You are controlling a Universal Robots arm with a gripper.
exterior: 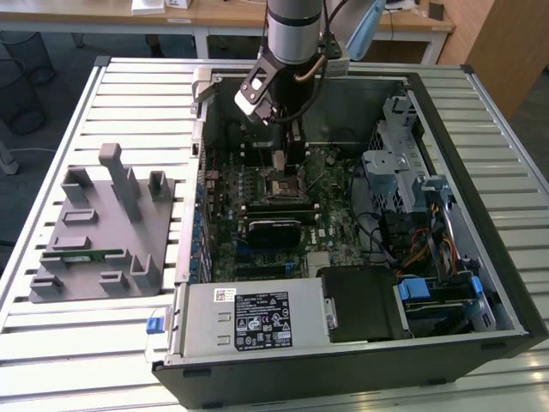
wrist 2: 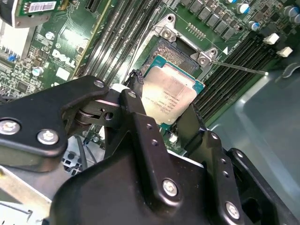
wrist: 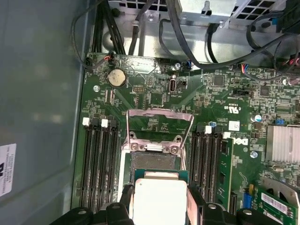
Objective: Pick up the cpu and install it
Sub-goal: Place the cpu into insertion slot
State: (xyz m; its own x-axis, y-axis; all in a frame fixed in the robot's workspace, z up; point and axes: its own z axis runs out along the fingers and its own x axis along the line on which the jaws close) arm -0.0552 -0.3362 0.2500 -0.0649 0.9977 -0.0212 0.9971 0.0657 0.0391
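"Over the socket [wrist: 154,164], in the upper middle of the exterior view: is that where the gripper [exterior: 281,161] hangs?"

"Yes, inside the open computer case [exterior: 343,365]. Its fingers [wrist 2: 140,117] are clamped on two opposite edges of the cpu [wrist: 159,199], and its metal top faces the camera in both wrist views."

"Why hold it by the edges?"

"My guess is that this keeps the underside free and the chip level over the socket. The load plate [wrist: 160,112] stands swung open, so nothing bars the way down."

"Is it seated?"

"I cannot tell. In the second wrist view it sits close over the socket, slightly askew to it. The chip itself hides the contacts beneath and any gap."

"And the grey fixture [exterior: 99,227]?"

"On the tabletop [exterior: 51,343] at the exterior view's left, well apart from the gripper."
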